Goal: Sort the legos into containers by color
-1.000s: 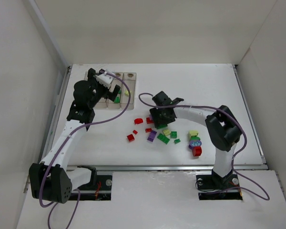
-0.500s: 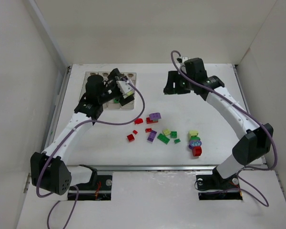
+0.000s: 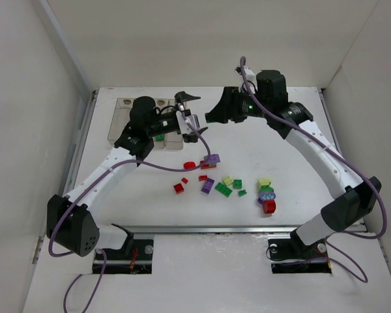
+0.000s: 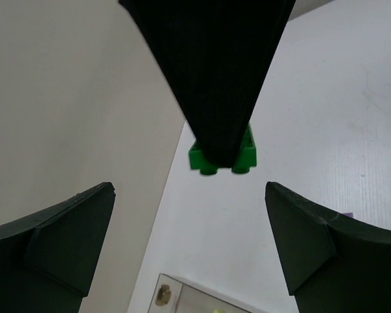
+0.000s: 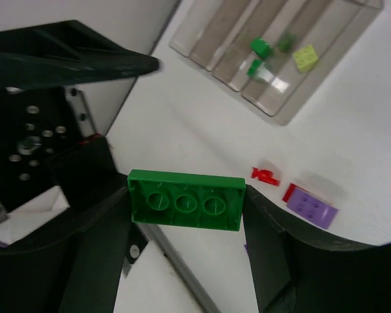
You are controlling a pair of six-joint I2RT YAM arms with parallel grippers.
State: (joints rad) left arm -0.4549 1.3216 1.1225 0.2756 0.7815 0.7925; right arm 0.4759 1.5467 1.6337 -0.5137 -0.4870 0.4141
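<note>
My right gripper (image 5: 186, 203) is shut on a flat green lego (image 5: 186, 201), held by its short ends above the table, its underside facing the camera. From above, the right gripper (image 3: 213, 116) hangs just right of my left gripper (image 3: 190, 112), which stands open and holds nothing. In the left wrist view the same green lego (image 4: 223, 156) shows under a black right finger, ahead of the open left gripper (image 4: 189, 241). The clear containers (image 5: 212, 49) hold two small green legos (image 5: 260, 47) and a yellow one (image 5: 305, 57). Loose red, purple, green and yellow legos (image 3: 208, 177) lie mid-table.
The left arm crosses over the containers (image 3: 122, 116) and hides much of them. A small stack of yellow, purple and red bricks (image 3: 267, 195) stands right of the pile. White walls close in the table's left, back and right sides.
My right arm rose from the brick pile to the back of the table with the green lego. The left arm swung right from over the containers toward it.
</note>
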